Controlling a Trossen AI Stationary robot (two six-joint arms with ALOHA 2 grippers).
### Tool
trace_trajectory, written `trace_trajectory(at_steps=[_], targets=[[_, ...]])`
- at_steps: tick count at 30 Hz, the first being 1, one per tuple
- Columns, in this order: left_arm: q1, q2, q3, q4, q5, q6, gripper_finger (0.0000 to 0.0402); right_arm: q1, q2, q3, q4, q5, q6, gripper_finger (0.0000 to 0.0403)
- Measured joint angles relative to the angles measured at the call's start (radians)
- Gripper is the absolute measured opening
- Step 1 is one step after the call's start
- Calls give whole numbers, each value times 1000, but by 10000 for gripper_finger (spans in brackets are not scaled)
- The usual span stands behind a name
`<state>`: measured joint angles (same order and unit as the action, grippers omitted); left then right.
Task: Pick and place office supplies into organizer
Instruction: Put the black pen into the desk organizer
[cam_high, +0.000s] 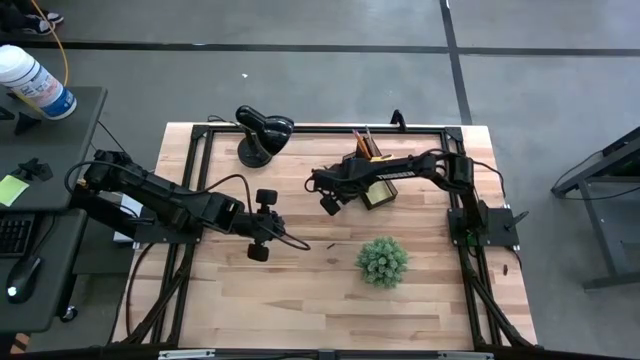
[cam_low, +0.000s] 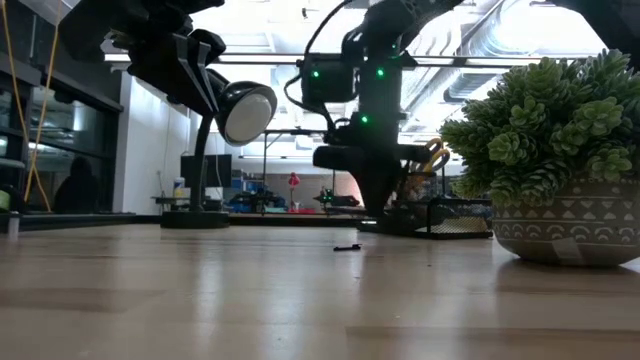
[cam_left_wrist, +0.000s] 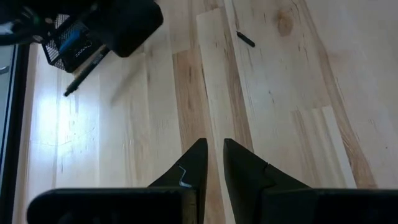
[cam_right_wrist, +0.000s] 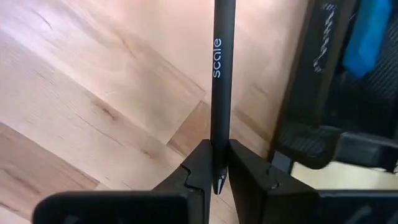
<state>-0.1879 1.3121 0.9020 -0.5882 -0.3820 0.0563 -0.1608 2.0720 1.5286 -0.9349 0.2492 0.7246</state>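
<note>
The black pen (cam_right_wrist: 222, 74) stands pinched between the fingers of the right gripper (cam_right_wrist: 219, 163), its tip down between the pads and its barrel running out away from the wrist; white lettering along the barrel reads "scale". The right gripper (cam_high: 322, 181) hangs just beside the organizer (cam_high: 378, 190), on the side toward the desk lamp (cam_high: 262, 134), with the pen held above the wood and apart from the caddy's mesh wall (cam_right_wrist: 323, 81). A blue item (cam_right_wrist: 368, 34) shows inside that mesh wall. In the organizer, orange pencils (cam_high: 368, 146) stand up in the tall compartment, and yellow scissor handles (cam_low: 434, 155) show there in the low view; a yellow pad (cam_high: 380, 189) lies in the lower section. The left gripper (cam_left_wrist: 210, 167) has its fingers drawn nearly together with a narrow gap and nothing between them; it hovers over bare table (cam_high: 300, 290), well apart from the organizer, on the lamp's side of it. A small black piece (cam_left_wrist: 245, 39) lies on the wood between the left gripper and the round green plant (cam_high: 382, 261). The plant sits near the organizer, toward the table's front edge. A white bottle (cam_high: 35, 82) with a blue label stands on a side desk far from the organizer; its writing cannot be read.
</note>
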Motion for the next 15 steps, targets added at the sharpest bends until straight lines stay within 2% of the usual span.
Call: trace_trajectory(at_steps=[10, 15], targets=[[0, 0, 0, -14, 0, 0, 42, 0, -2, 117, -90, 72, -53, 30], [0, 0, 0, -14, -3, 0, 42, 0, -3, 202, -148, 120, -79, 43]])
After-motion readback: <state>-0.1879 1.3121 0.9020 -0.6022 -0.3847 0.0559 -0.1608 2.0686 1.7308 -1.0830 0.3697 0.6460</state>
